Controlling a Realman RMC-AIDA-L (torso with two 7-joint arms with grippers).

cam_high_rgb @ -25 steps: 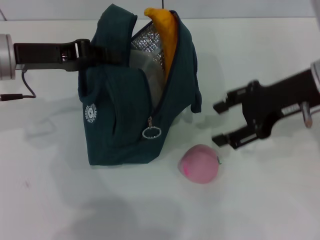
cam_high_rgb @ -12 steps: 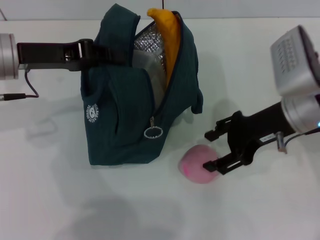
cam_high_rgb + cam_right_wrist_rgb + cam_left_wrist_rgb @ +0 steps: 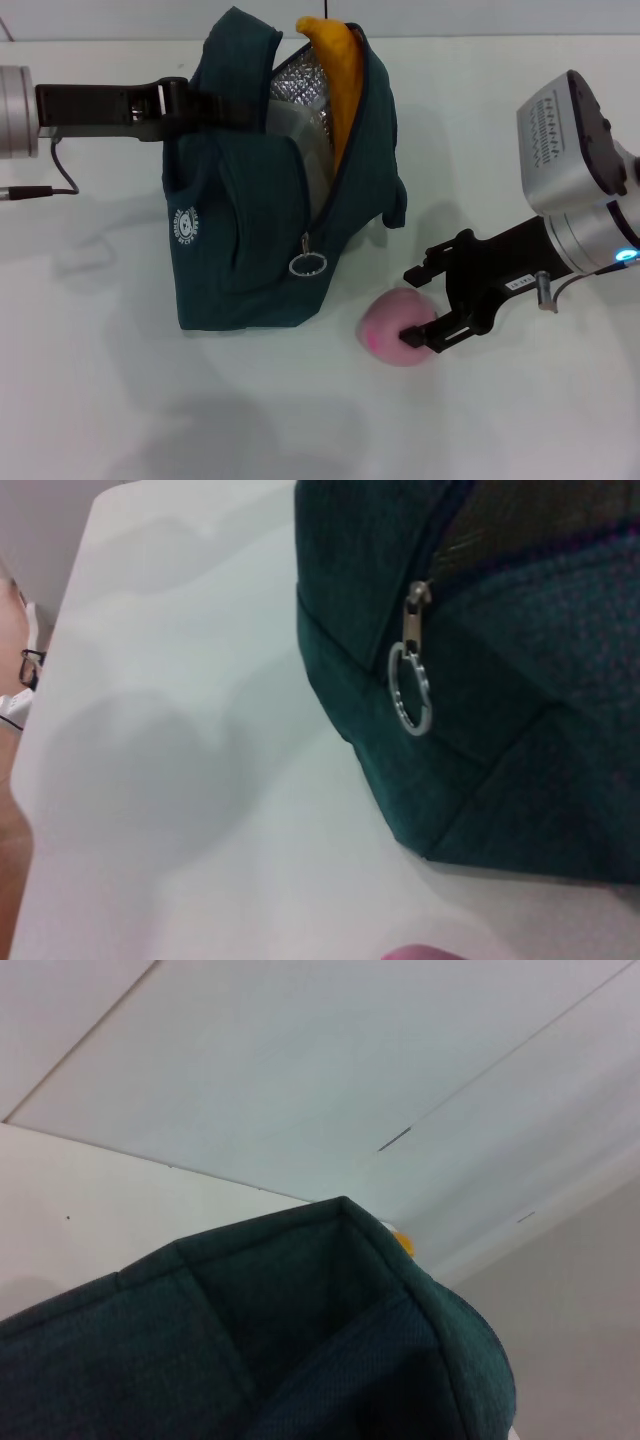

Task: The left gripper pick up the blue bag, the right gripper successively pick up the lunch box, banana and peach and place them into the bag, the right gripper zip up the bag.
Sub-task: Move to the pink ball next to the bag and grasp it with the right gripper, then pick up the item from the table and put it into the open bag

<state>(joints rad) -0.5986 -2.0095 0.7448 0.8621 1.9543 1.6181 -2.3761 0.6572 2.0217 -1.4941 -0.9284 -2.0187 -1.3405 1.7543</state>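
The right hand (image 3: 421,304) is open, its fingers straddling the peach (image 3: 398,327) on the tabletop (image 3: 520,420), just beside the bag (image 3: 260,200), gripped by the left hand (image 3: 190,105). Round, probably soft: squeeze gently across its middle

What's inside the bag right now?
In the bag, a banana sticks out the open top against silver lining, with a grey box edge below. Anything deeper is hidden.
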